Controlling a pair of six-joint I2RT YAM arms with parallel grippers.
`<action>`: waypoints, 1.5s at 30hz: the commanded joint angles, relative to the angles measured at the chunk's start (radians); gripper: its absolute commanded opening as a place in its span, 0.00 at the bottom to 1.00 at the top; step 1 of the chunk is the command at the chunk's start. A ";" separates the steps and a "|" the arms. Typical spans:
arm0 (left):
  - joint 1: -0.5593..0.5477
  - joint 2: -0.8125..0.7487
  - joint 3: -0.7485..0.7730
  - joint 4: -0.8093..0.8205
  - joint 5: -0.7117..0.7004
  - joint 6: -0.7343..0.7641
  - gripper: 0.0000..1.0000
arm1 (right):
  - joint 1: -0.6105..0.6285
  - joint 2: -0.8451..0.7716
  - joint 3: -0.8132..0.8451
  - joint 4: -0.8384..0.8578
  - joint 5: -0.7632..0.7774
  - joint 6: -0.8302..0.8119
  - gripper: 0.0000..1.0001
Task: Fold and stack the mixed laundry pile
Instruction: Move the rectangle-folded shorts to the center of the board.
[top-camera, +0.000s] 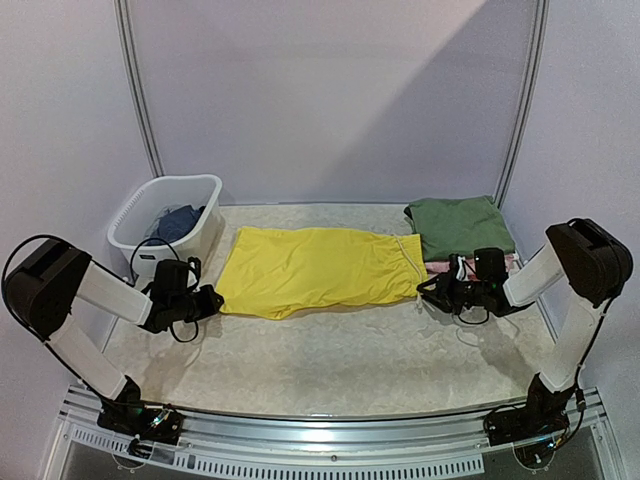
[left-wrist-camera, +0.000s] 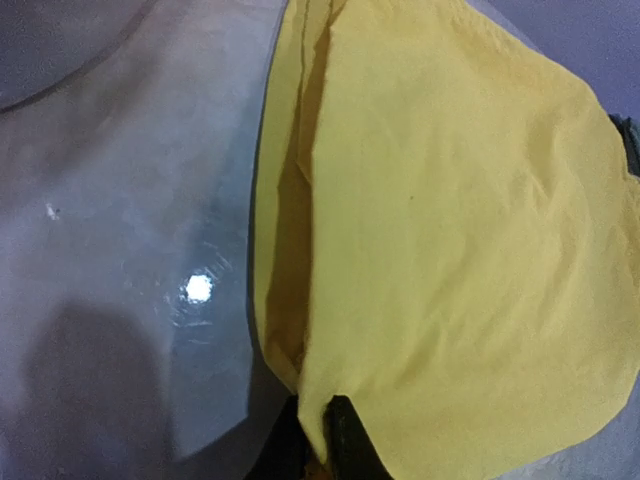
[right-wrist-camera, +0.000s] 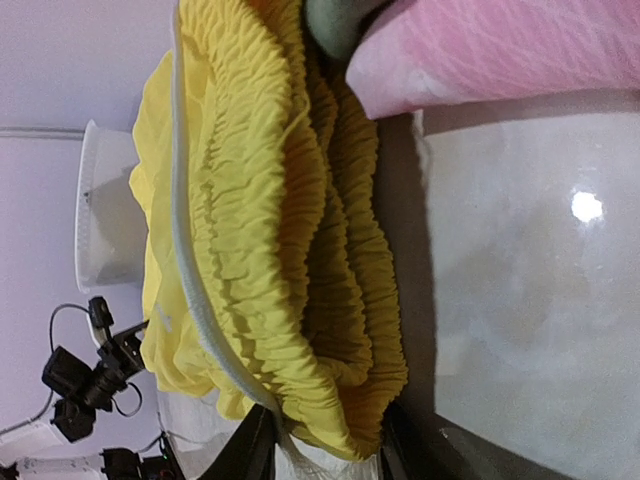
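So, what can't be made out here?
- Dark garment, top view: basket walls hide most of it.
- Pink garment, top view: green top covers all but an edge.
- Right gripper, right wrist view: bottom edge and yellow shorts hide whether it is shut.

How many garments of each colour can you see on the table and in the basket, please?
Yellow shorts: 1
Green garment: 1
Pink garment: 1
Dark blue garment, in the white basket: 1
Total: 4
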 joint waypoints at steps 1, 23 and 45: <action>0.013 0.002 -0.003 -0.027 -0.008 0.020 0.02 | -0.020 0.066 -0.008 -0.058 0.018 -0.001 0.28; -0.004 -0.526 -0.129 -0.436 -0.068 -0.097 0.00 | -0.001 -0.380 -0.231 -0.406 0.130 -0.054 0.00; -0.302 -0.869 0.037 -0.817 -0.237 -0.035 0.56 | 0.042 -1.071 -0.307 -0.793 0.222 -0.049 0.99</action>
